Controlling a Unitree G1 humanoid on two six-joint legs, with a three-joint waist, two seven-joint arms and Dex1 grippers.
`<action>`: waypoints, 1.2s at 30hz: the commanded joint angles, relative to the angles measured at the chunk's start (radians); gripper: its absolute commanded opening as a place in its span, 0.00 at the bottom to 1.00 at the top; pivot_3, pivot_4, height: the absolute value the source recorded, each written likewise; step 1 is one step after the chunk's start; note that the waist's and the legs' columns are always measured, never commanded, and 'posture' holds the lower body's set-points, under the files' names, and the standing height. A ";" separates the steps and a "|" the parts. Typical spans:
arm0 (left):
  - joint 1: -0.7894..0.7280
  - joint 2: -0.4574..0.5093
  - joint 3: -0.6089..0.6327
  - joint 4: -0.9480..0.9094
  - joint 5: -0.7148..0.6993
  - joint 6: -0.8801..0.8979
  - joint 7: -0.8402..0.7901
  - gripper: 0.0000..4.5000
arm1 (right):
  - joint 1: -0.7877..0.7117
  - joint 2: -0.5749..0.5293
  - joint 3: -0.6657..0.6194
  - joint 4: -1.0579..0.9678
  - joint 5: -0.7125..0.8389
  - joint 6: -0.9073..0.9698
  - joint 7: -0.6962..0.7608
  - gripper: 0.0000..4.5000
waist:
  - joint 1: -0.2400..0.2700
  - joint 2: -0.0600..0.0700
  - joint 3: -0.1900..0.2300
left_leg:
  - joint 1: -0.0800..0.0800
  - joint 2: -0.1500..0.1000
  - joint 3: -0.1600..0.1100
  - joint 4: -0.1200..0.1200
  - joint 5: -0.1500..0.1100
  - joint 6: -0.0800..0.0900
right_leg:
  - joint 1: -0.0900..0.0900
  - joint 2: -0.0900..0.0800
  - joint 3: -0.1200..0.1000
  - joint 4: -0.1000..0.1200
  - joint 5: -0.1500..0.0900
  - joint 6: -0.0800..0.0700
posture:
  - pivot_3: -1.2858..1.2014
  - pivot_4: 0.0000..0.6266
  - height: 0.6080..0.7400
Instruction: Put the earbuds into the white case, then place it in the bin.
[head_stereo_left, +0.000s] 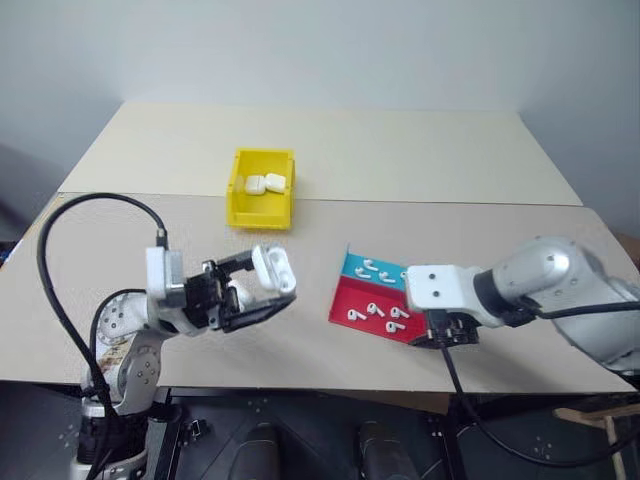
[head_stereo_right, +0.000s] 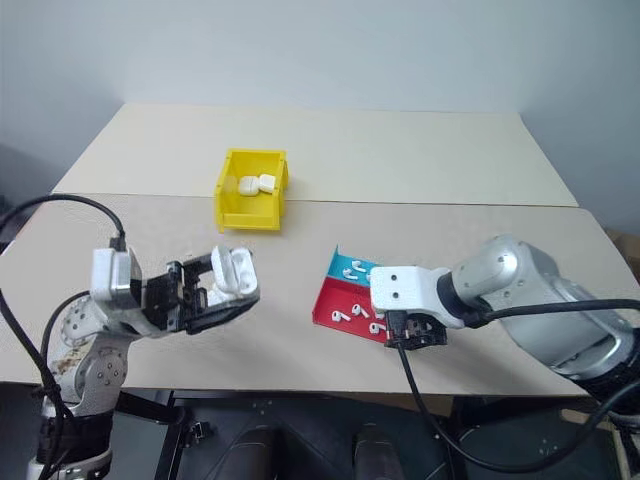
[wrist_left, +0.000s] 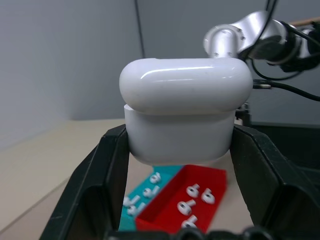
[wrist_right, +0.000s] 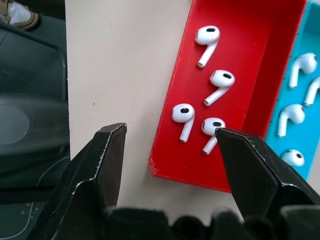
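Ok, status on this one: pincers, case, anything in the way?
Left pincer shut on case, lid open, held off the table. Right pincer open over red tray, four earbuds in it. Bin holds two cases. Nothing in the way.

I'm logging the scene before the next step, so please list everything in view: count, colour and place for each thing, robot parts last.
white case: one, white, lid open, held in the left pincer above the table
other cases: two, white, inside the bin
bin: one, yellow, near the seam where the two tabletops meet
earbuds: four in the red half, at least four in the blue half, white
tray: one, red and blue halves, near the table's front edge, right of centre
table: beige, two tops joined
left pincer: black fingers, shut on the white case
right pincer: black fingers, open, above the tray's red corner
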 joint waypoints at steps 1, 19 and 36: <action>0.035 0.008 -0.035 0.028 -0.010 -0.086 -0.093 0.61 | -0.062 0.041 0.047 0.000 -0.054 0.058 -0.018 0.69 | -0.002 0.000 0.000 | 0.000 0.000 0.000 0.000 0.000 0.000 | 0.000 0.000 0.000 0.000 0.000 0.000 | 0.52 0.24 1.00; 0.117 0.038 -0.108 0.024 -0.033 -0.163 -0.184 0.61 | -0.095 0.125 0.206 0.070 -0.208 0.052 0.001 0.54 | 0.003 0.000 0.000 | -0.001 0.000 0.000 0.000 0.000 0.000 | -0.001 0.000 0.000 0.000 0.000 0.000 | 0.52 0.24 1.00; 0.115 0.048 -0.120 0.017 -0.039 -0.171 -0.161 0.61 | -0.089 0.170 0.247 0.111 -0.270 0.045 0.015 0.54 | 0.002 0.000 0.000 | -0.001 0.000 0.000 0.000 0.000 0.001 | -0.001 0.000 0.000 0.000 0.000 0.000 | 0.52 0.24 1.00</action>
